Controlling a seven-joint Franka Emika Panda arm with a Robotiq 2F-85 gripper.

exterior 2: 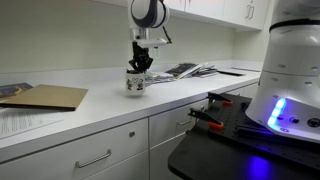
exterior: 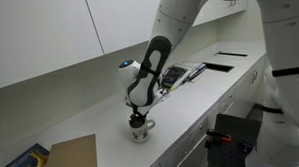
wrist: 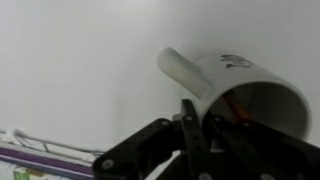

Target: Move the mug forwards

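So, the small white ceramic mug [exterior: 142,133] with a dark print sits on the long white countertop [exterior: 100,105], near its front edge. It's between a flat brown cardboard sheet [exterior: 74,154] and some loose magazines [exterior: 184,74]. The black Robotiq gripper [exterior: 139,119] is right on its rim. The wrist view is blurry, but the fingers [wrist: 188,125] seem to pinch the mug's wall, one inside and one outside.

White counter [exterior 2: 100,108] with mug [exterior 2: 135,83], brown board [exterior 2: 45,97], perhaps magazines [exterior 2: 185,70].
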